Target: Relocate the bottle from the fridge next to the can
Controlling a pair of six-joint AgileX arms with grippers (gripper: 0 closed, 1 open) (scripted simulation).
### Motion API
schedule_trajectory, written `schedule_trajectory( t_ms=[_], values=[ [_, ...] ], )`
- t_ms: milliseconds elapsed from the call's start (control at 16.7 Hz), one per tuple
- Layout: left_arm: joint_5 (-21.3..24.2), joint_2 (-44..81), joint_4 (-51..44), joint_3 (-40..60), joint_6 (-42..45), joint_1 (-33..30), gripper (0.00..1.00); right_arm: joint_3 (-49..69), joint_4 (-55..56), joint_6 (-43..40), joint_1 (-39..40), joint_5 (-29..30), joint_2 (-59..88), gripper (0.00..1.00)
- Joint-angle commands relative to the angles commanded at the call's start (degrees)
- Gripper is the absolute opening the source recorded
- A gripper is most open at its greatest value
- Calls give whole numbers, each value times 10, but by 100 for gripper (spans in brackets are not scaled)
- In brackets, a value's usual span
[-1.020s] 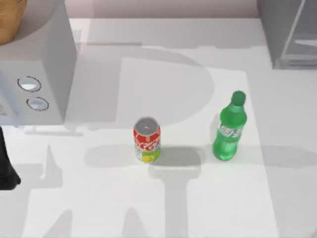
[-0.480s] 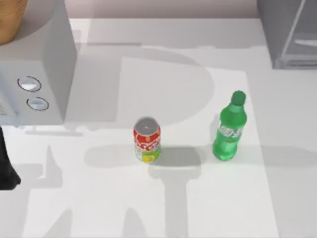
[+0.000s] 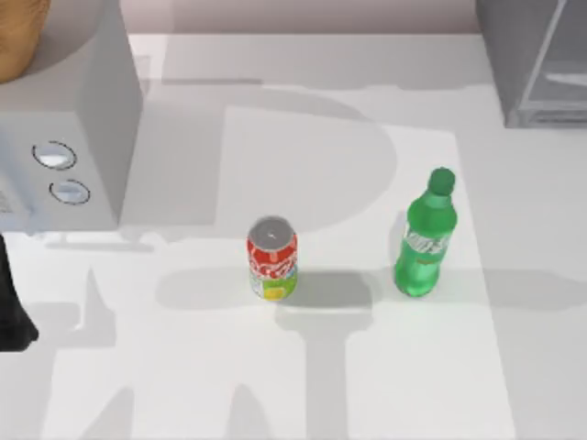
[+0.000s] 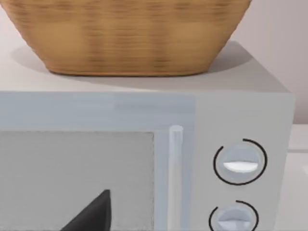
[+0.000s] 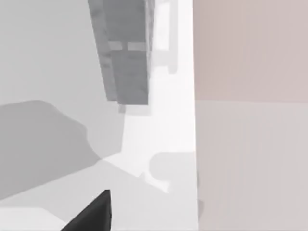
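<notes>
The green bottle (image 3: 425, 236) stands upright on the table, right of centre, with nothing holding it. The red can (image 3: 272, 259) stands upright to its left, with a wide gap between the two. The grey fridge (image 3: 537, 60) sits at the table's far right corner and also shows as the fridge (image 5: 125, 53) in the right wrist view. My left arm (image 3: 11, 312) is parked at the table's left edge, and the left gripper (image 4: 91, 216) faces the dialled grey box. My right gripper (image 5: 91, 214) is out of sight in the top view, away from the bottle.
A grey box with two round dials (image 3: 64, 137) fills the far left, with a wicker basket (image 3: 18, 37) on top of it. The same box (image 4: 240, 163) and basket (image 4: 125, 33) are close in front of the left wrist camera.
</notes>
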Motion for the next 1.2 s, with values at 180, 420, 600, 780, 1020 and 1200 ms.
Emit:
schedule_trajectory(
  t_ms=[180,420,600,780,1020,1200],
  values=[
    [0,0,0,0,0,0,100,0,0,0,0,0,0,100],
    [0,0,0,0,0,0,100,-2,18,20,15,3,-1,100],
    [0,0,0,0,0,0,100,-3,84,92,63,13,1,100],
    [0,0,0,0,0,0,100,-5,188,217,138,30,4,100],
    [0,0,0,0,0,0,100,-10,360,445,264,57,6,100],
    [0,0,0,0,0,0,100,-13,492,608,359,77,7,100]
  ],
)
